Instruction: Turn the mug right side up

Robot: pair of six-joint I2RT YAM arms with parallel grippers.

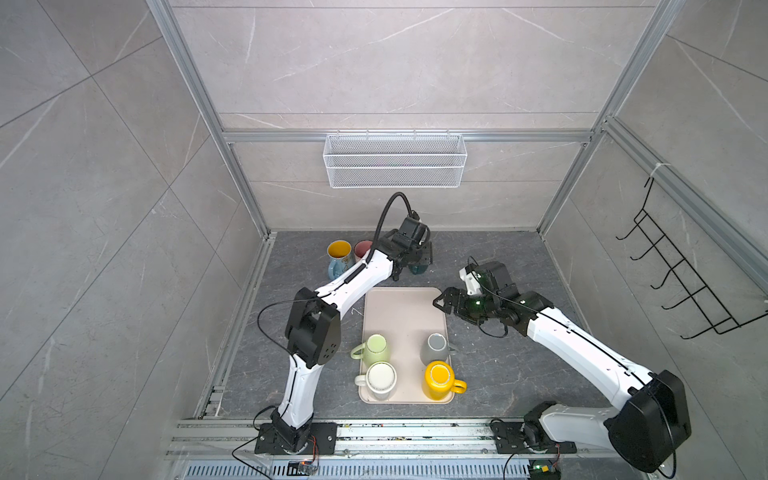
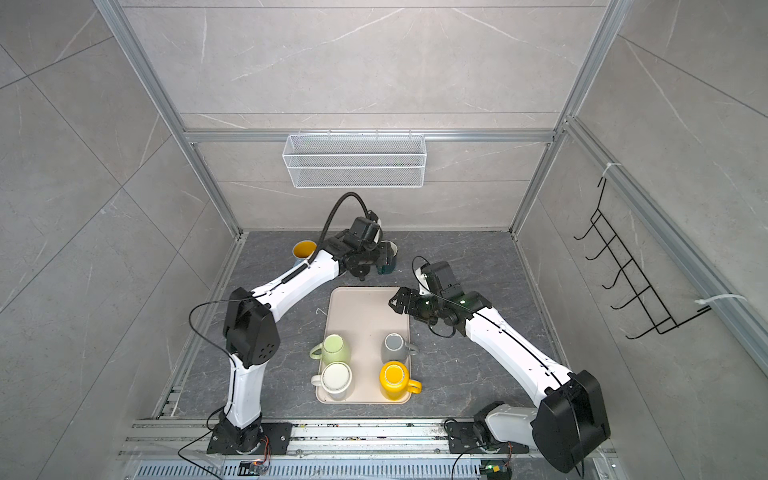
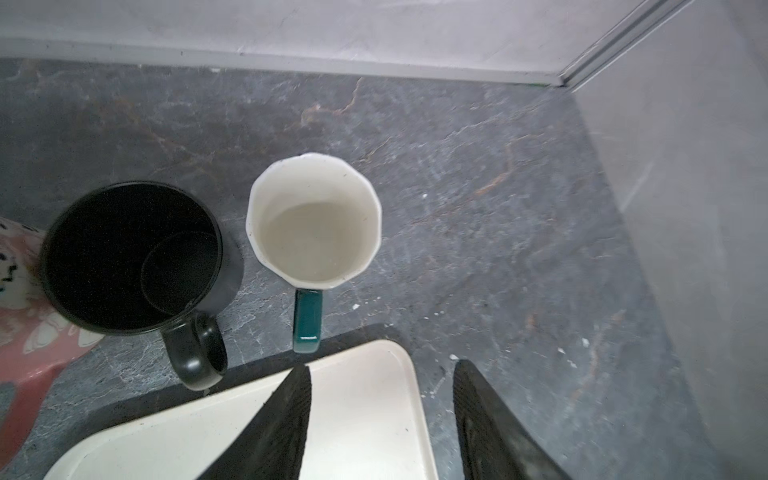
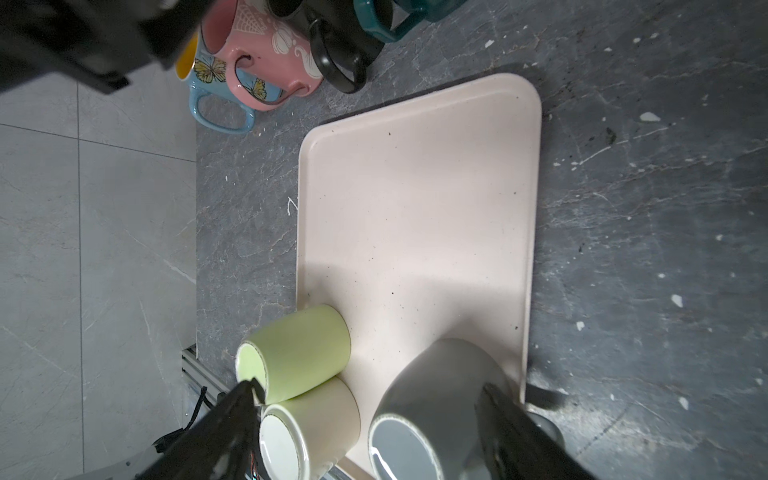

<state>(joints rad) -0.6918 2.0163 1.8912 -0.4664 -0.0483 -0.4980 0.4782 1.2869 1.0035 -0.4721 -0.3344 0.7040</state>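
Note that your left gripper (image 3: 382,368) stands open and empty just short of the upright teal mug (image 3: 313,220) (handle toward it, beyond the tray (image 1: 399,307)), while your open right gripper (image 1: 442,301), over the tray's far edge, is the nearer to the inverted grey mug (image 1: 435,348).

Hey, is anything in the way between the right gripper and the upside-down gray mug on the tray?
Nothing visible. The right gripper hangs open over the far right corner of the tray, and only bare tray lies between it and the gray mug.
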